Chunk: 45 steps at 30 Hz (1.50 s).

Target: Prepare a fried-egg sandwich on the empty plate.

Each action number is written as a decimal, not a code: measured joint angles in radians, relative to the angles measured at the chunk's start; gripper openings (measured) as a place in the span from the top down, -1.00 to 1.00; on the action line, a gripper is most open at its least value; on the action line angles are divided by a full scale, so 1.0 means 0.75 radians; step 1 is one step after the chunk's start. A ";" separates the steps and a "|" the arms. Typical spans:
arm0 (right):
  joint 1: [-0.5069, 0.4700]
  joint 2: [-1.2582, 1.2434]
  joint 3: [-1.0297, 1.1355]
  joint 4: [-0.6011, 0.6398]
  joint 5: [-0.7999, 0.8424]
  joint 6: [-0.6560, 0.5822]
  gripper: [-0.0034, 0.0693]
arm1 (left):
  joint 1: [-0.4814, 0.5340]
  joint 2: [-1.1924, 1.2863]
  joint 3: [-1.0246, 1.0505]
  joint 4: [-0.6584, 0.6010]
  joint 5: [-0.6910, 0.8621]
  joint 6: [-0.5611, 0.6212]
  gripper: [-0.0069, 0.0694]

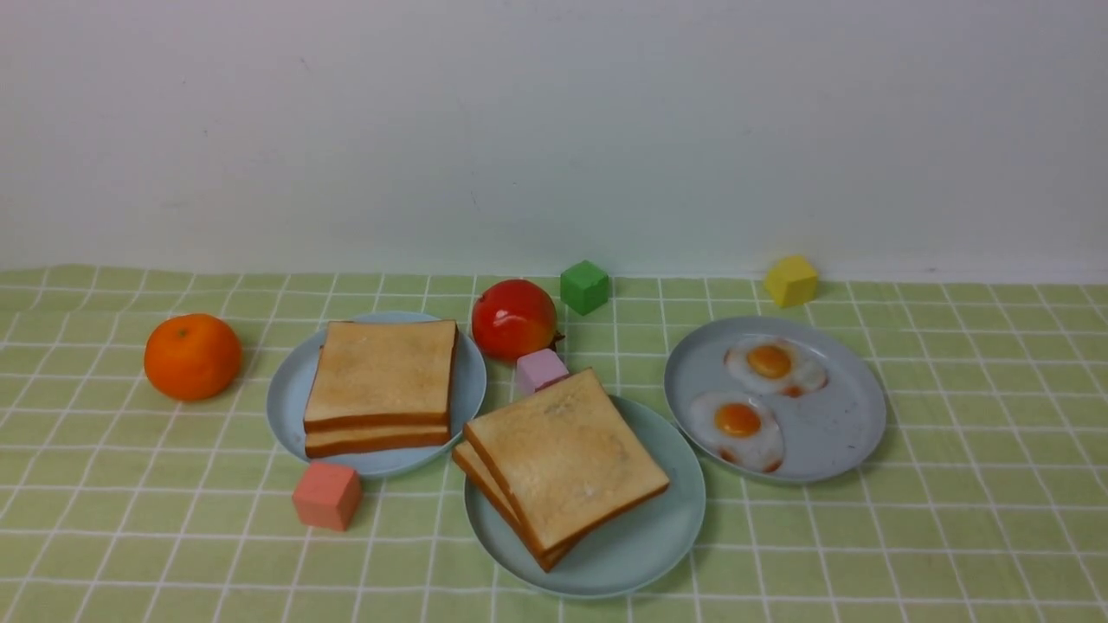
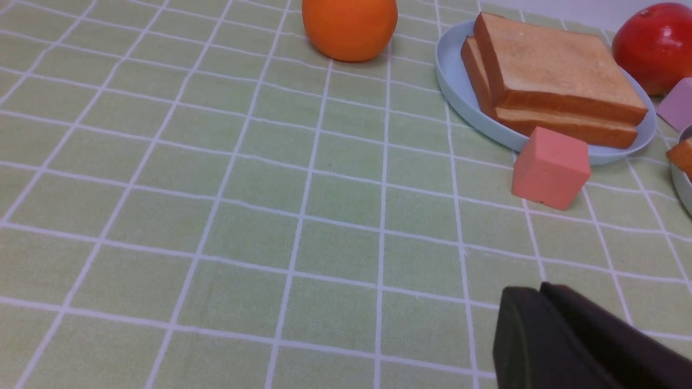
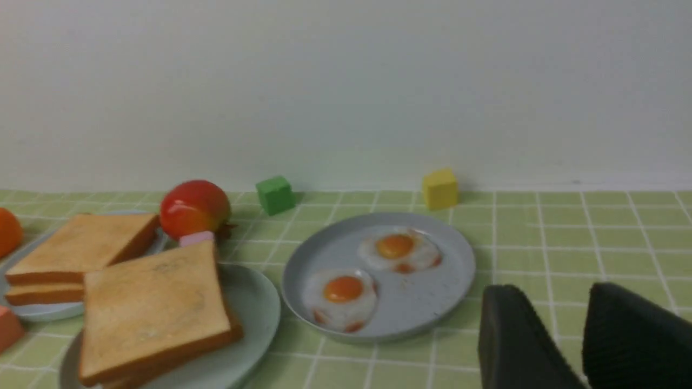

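The toast stack (image 1: 567, 459) is lying on the mint-green plate (image 1: 658, 536) at the middle of the counter (image 1: 952, 536), its two slices sitting skewed, one corner pointing toward the robot. No egg is showing between the slices. Two fried eggs (image 1: 737, 421) are lying flat on the grey plate (image 1: 831, 433), just beside the mint-green plate on the robot's right, which makes the right arm the nearer one for either egg. The right fingers (image 3: 508, 324) are standing apart with nothing between them, hanging well above the cloth on the robot's side of the grey plate, with the eggs lying ahead of them. The left fingers (image 2: 519, 324) are pressed together and empty, hovering over bare cloth, well apart from the light-blue plate (image 1: 286, 398) and its spare toast (image 1: 381, 372). Neither arm is showing in the front view.
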 joint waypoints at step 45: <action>-0.343 -0.145 0.276 0.589 0.110 -0.619 0.25 | 0.000 0.000 0.000 0.000 0.000 -0.001 0.70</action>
